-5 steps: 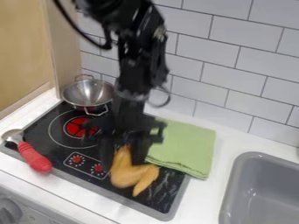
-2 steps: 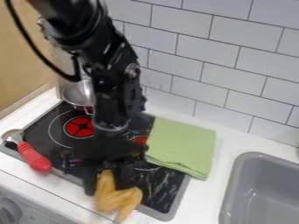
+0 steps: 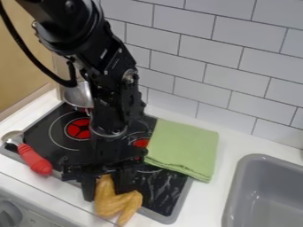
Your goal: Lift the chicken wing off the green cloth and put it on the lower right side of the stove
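Evidently, my jaws pinch the wing [image 3: 112,202] by its upper end near the front edge of the stove [image 3: 155,190], off the cloth [image 3: 183,146], leaving its lower part free for setting down right there.

A hand could pass low over the flat, folded green cloth [image 3: 184,148] to the grey plastic sink [image 3: 234,186]; the black jointed arm [image 3: 109,102] bars the black glass stove's [image 3: 158,188] middle, the round silver metal bowl [image 3: 75,96] its far left corner, the red-handled metal utensil [image 3: 35,160] its left edge
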{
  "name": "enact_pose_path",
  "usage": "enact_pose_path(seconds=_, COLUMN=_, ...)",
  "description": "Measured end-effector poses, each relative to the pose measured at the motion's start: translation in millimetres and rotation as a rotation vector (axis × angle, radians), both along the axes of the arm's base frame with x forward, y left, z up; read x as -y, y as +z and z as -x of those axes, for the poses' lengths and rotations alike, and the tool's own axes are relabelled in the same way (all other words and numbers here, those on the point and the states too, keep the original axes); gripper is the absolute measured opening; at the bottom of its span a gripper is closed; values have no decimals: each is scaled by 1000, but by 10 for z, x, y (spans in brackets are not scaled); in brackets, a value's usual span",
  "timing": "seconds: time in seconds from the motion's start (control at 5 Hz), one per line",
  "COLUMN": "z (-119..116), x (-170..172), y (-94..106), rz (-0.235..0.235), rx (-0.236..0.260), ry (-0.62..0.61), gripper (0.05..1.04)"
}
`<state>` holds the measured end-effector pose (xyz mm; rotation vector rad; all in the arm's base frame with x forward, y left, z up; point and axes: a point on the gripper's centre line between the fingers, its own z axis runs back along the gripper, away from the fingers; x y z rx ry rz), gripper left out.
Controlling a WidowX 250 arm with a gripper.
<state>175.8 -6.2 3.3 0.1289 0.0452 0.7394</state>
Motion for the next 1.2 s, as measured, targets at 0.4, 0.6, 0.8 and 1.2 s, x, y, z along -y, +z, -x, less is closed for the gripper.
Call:
enact_pose_path(seconds=0.4, z=17, x=-11, y=3, rz=-7, rx=-11, ry=2, gripper=570)
enact_pose_path(seconds=0.6, z=89, x=-11, y=14, rz=-8, rx=-62, ry=-3, gripper=907)
enact_pose_path(seconds=0.8, z=50, x=-11, y=68, rz=-12, rx=-75, ry=-5, gripper=1025)
enact_pose_path(seconds=1.2, z=-143, x=-16, y=336, rz=-48, rx=-77, ry=-38, gripper=998)
